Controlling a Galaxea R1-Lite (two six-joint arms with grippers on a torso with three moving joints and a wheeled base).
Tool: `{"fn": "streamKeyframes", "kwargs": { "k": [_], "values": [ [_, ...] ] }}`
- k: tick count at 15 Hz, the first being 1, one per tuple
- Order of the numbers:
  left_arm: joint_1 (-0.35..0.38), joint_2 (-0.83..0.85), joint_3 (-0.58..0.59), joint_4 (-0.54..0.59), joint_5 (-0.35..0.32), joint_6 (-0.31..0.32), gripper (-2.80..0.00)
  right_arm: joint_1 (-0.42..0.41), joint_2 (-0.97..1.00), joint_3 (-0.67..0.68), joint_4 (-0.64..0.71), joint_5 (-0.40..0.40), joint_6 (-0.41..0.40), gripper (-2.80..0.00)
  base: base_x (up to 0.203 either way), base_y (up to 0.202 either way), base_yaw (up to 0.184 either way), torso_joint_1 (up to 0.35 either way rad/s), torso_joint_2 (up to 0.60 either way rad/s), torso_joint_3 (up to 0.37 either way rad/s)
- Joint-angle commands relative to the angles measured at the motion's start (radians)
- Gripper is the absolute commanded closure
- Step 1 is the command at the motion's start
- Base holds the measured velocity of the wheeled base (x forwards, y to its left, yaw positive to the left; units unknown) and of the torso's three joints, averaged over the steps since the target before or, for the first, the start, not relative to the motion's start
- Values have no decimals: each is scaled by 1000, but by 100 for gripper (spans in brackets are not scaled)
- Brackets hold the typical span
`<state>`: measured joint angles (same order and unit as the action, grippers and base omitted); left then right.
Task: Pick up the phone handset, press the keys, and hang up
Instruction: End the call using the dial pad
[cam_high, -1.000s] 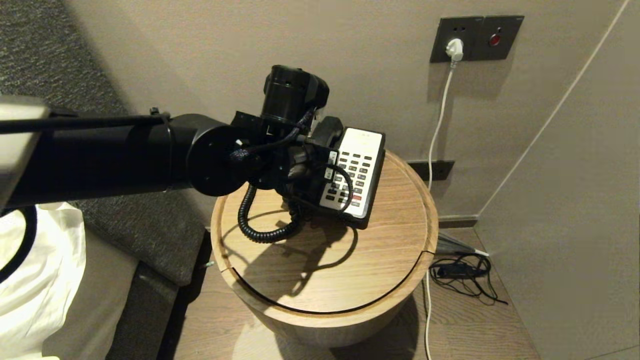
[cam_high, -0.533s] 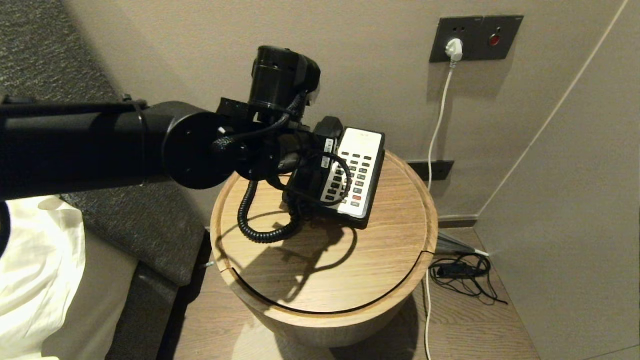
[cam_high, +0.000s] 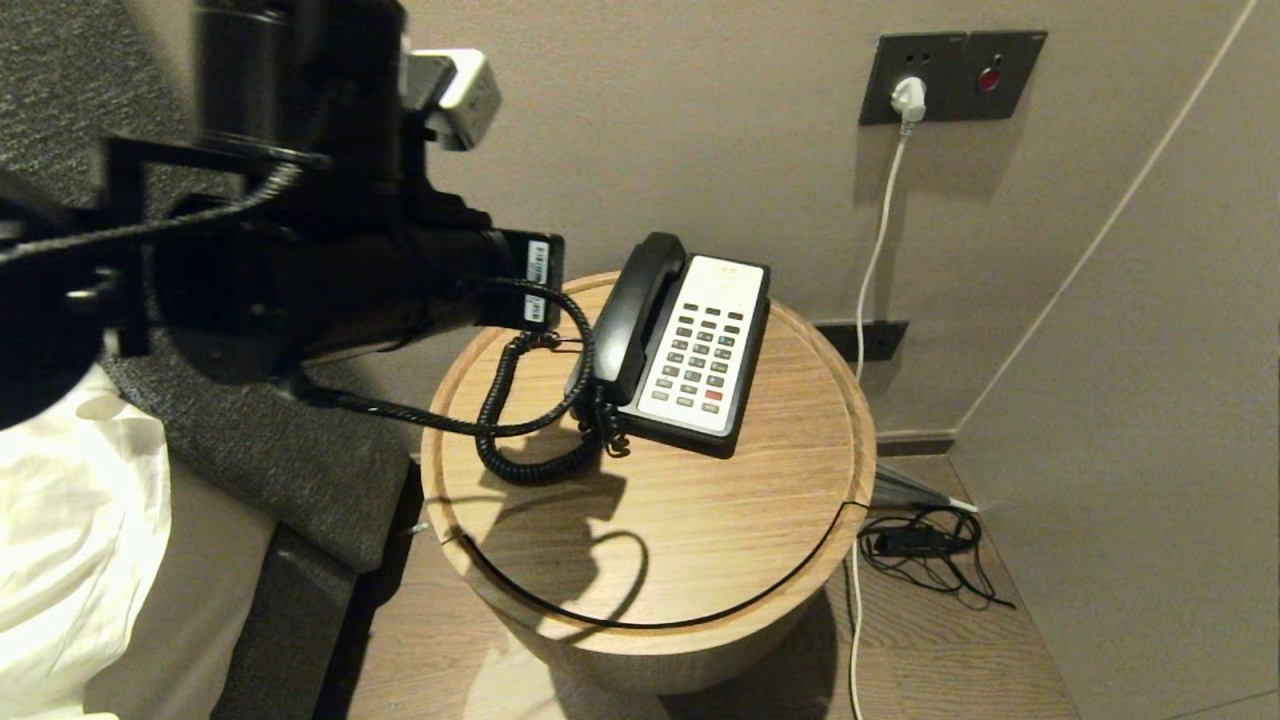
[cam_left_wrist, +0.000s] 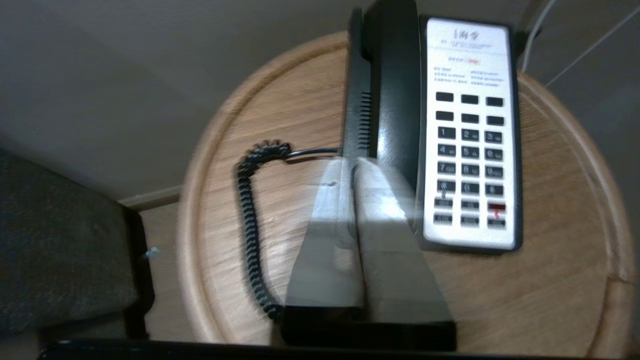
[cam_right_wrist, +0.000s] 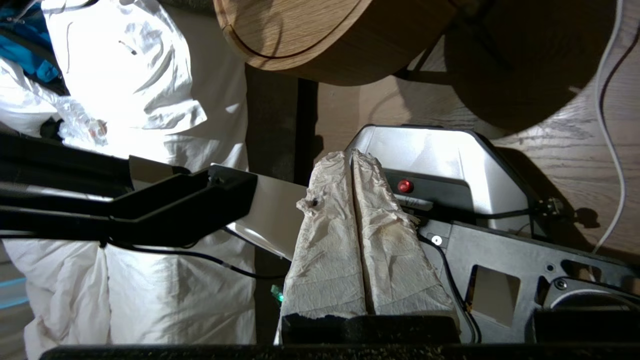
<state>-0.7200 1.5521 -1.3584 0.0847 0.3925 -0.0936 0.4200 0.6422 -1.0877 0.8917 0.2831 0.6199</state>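
Handset (cam_high: 632, 312): head view, lying in its cradle along the left side of the telephone base (cam_high: 700, 355), which stands toward the back of the round wooden table (cam_high: 700, 560).
Coiled cord (cam_high: 520, 420): loops over the table left of the phone.
Left arm: raised at the left, its tool just left of the handset.
Left tool (cam_left_wrist: 356, 172): left wrist view, fingers pressed together with nothing between them, above the table just beside the handset (cam_left_wrist: 395, 90); keypad (cam_left_wrist: 469, 155) alongside.
Right tool (cam_right_wrist: 352, 162): right wrist view, padded fingers closed against each other, empty, low beside the robot's base, below the table's edge (cam_right_wrist: 300, 55).
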Motion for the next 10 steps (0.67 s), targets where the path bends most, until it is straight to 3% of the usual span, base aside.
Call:
{"fn": "streamKeyframes", "kwargs": {
  "k": [1, 4, 6, 7, 10],
  "values": [
    [8, -201, 76, 1, 0, -2, 0, 0, 97, -24, -8, 16, 3, 0, 0, 0, 0, 0, 0, 0],
    [62, -381, 196, -1, -45, -5, 0, 1, 302, -138, -20, 23, -2, 0, 0, 0, 0, 0, 0, 0],
    [153, -421, 247, -10, -98, -50, 0, 1, 494, -298, -14, 13, -28, 0, 0, 0, 0, 0, 0, 0],
    [167, -446, 260, -14, -130, -83, 0, 6, 602, -407, -3, -5, -50, 0, 0, 0, 0, 0, 0, 0],
    [183, -452, 257, -16, -157, -90, 0, 76, 915, -658, 31, -90, -95, 0, 0, 0, 0, 0, 0, 0]
  ]
}}
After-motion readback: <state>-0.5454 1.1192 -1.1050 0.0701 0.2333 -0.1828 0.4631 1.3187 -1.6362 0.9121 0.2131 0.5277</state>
